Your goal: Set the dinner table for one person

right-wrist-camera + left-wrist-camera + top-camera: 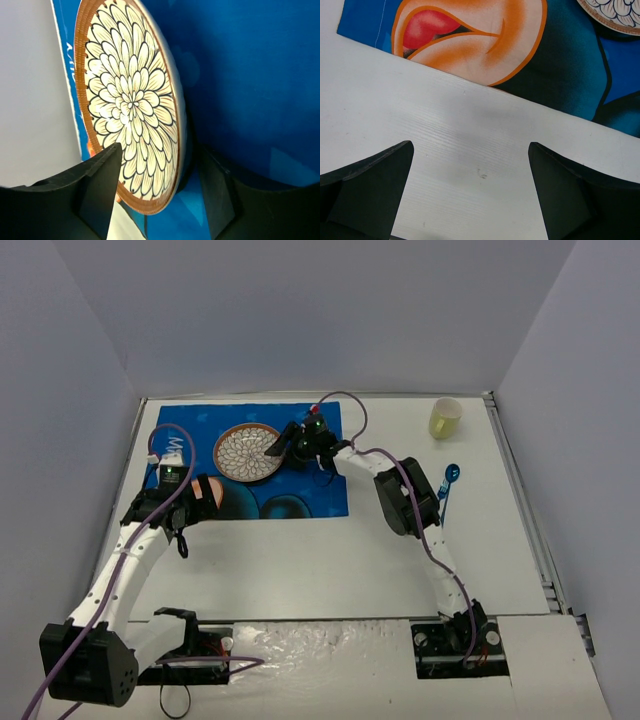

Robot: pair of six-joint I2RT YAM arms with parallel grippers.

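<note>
**A:** Where is the dinner table (300, 570) found relative to the two grippers?

**B:** It is spread under both of them. The left gripper (470, 145) is held raised over bare white tabletop, just beside the near edge of the blue placemat (300, 495). Its fingers are set wide apart and nothing is seen between them. The right gripper (160, 150) is reached out over the far left part of the table, above the placemat.

**A:** How is the right gripper set?

**B:** Its jaws are parted and placed astride the right rim of the patterned plate (247, 452). One finger is seen over the plate's flowered face and the other past its edge. A dark gap is seen between the rim and that outer finger, so no clamping is shown. Whether the inner finger touches the plate cannot be told.

**A:** And how is the table itself laid out?

**B:** It is laid flat, top face up, with its edges square to the arms' bases. Its long side appears to run from left to right, but the near strip is covered by the bases, so this cannot be told for sure. The placemat is laid in the far left corner. A yellow cup (445, 418) and a blue utensil (450, 480) are seen at the far right, well apart from both grippers.
</note>
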